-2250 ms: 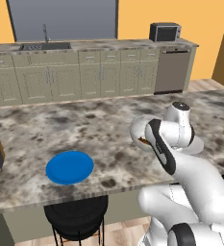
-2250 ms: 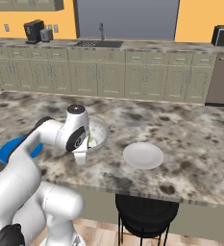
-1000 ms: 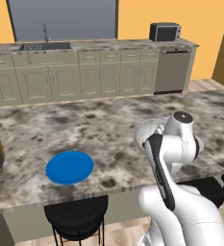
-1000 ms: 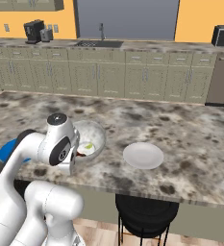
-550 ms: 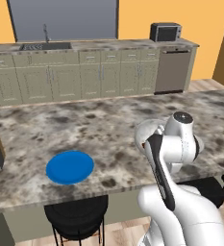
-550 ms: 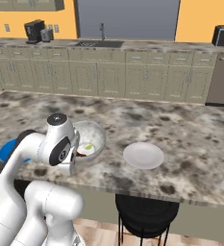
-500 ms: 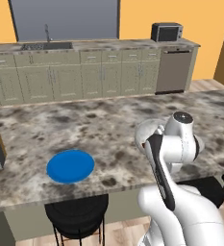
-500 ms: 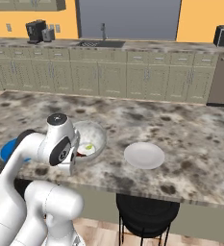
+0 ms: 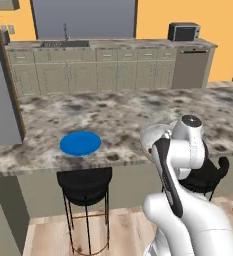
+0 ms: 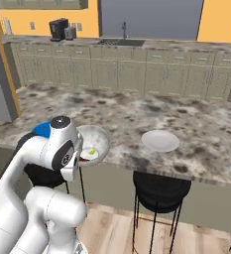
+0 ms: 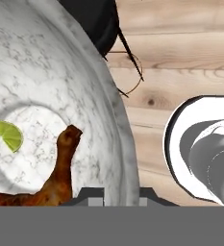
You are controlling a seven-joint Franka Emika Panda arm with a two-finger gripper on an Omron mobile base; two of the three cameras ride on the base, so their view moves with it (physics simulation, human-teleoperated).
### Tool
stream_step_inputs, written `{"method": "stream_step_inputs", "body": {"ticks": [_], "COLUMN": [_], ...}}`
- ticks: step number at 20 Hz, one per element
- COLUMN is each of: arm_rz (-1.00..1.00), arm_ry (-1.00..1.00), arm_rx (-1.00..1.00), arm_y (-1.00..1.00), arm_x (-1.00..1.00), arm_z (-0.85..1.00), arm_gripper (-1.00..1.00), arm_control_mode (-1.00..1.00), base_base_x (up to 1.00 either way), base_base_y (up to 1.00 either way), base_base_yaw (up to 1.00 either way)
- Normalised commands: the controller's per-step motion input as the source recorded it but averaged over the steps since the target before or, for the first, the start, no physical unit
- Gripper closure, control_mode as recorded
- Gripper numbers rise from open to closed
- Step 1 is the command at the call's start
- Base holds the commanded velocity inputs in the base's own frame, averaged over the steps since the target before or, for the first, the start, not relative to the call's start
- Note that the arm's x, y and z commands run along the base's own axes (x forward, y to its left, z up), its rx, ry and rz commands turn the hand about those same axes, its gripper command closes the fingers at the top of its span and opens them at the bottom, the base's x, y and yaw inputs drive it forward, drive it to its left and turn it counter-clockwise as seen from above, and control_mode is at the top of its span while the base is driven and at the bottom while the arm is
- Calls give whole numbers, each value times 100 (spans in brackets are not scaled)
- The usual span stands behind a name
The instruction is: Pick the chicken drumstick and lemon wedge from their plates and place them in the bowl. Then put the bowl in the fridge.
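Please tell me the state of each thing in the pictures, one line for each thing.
bowl: held at its rim, off the counter
chicken drumstick: lying in the bowl
lemon wedge: lying in the bowl
blue plate: empty
white plate: empty
gripper: shut on the bowl's rim

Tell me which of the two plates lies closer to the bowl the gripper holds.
The bright blue plate, partly hidden behind the arm beside the bowl. The pale grey-white plate lies further along the counter, clearly apart.

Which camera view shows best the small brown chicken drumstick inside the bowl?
The hand view: the brown chicken drumstick lies large and clear inside the speckled grey-white bowl, near the yellow-green lemon wedge. In the right base view the arm covers part of the bowl's inside; in the left base view the arm blocks the bowl.
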Motion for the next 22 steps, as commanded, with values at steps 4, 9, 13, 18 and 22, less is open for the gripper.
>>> {"method": "stream_step_inputs", "body": {"ticks": [4,9,13,18,22], "arm_rz": [0,0,0,0,0], "arm_ry": [0,0,0,0,0], "arm_rx": [0,0,0,0,0], "arm_y": [0,0,0,0,0], "arm_x": [0,0,0,0,0], "arm_z": [0,0,0,0,0], "arm_gripper": [100,100,100,100,100], "arm_control_mode": [100,100,100,100,100], "base_base_x": [-67,-41,-10,5,40], "base_base_y": [0,0,0,0,8], "base_base_yaw": [26,65,95,93,60]}}
